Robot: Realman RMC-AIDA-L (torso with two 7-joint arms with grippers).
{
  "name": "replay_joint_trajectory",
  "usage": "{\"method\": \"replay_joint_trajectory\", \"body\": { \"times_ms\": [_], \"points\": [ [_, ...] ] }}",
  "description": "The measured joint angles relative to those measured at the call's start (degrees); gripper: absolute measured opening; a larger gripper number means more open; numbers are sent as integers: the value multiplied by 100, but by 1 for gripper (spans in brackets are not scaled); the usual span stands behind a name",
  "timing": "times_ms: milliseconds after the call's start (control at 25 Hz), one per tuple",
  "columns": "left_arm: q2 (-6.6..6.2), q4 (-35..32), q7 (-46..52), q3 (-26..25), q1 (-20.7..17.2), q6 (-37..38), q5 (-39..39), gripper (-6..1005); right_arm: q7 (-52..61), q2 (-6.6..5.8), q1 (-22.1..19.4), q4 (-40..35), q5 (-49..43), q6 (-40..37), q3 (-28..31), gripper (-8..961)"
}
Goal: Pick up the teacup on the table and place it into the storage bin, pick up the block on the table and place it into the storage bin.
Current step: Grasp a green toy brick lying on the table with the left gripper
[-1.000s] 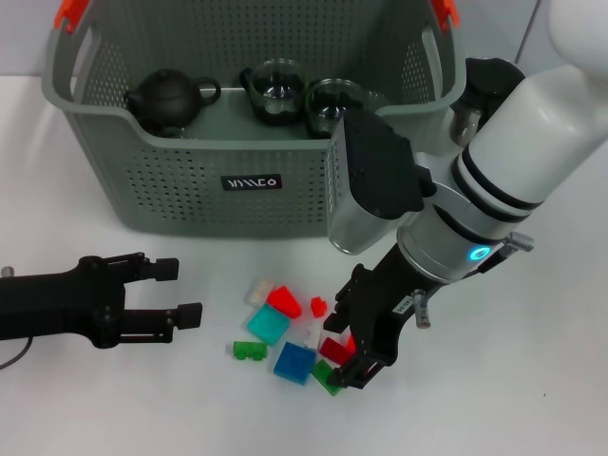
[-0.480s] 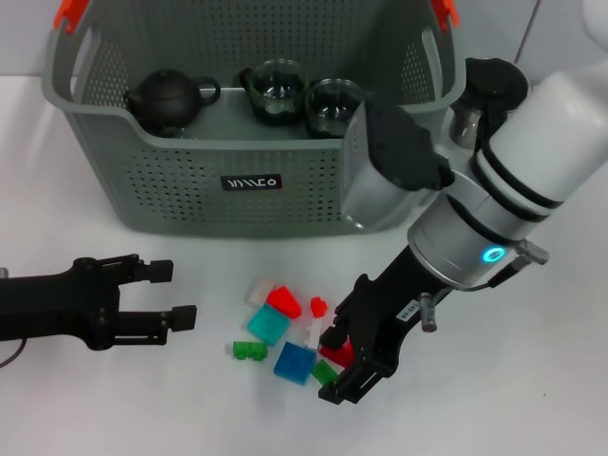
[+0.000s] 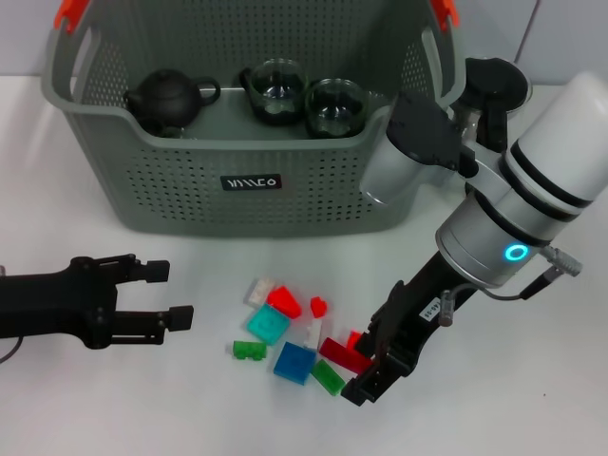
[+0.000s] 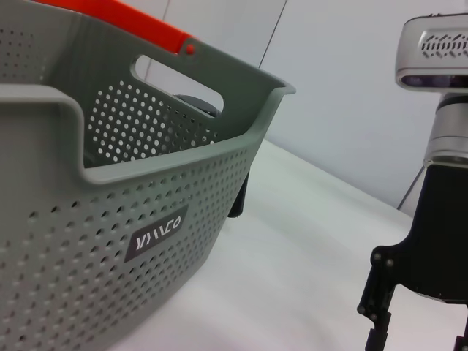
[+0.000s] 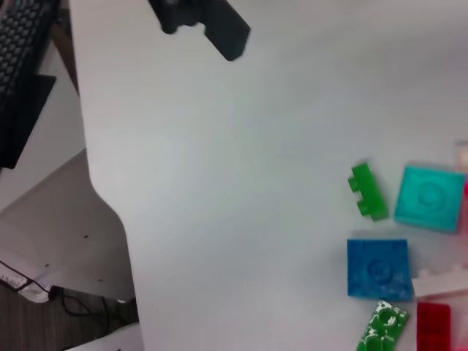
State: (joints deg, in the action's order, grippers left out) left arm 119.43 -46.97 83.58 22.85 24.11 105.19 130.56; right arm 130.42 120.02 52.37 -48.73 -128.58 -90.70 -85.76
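The bin (image 3: 252, 180) fills the upper half of the head view, its black label (image 3: 251, 181) facing forward and orange clips at its top corners; inside it, along the back, sit a black teapot (image 3: 169, 98) at left, a glass teapot (image 3: 273, 88) in the middle and a glass teacup (image 3: 335, 103) just right of that. Below the bin, at lower centre of the frame, the blocks lie scattered on the white table (image 3: 142, 399): a teal block (image 3: 268, 325), a blue block (image 3: 294, 362), a small green block (image 3: 249, 351), a red block (image 3: 283, 302) and others touching or close together. The right gripper (image 3: 372, 366) reaches down from the right side to the right edge of this cluster, its dark fingers either side of a dark red block (image 3: 344, 354); whether they grip it I cannot tell. The left gripper (image 3: 163, 294) lies at lower left of the frame, released, fingers spread and empty, well apart from the blocks. In the left wrist view the bin wall fills the left side. The right wrist view shows the blue, teal and green blocks at lower right on bare table
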Motion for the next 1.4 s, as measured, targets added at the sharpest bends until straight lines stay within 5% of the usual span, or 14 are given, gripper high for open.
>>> {"method": "replay_joint_trajectory", "body": {
  "times_ms": [880, 1400],
  "points": [
    [-7, 39, 7, 17, 32, -42, 5, 876, 112, 34, -47, 267, 238, 91, -185, 703],
    [-7, 63, 5, 16, 32, -58, 5, 876, 636, 13, 35, 97, -561, 401, -23, 703]
  ]
}}
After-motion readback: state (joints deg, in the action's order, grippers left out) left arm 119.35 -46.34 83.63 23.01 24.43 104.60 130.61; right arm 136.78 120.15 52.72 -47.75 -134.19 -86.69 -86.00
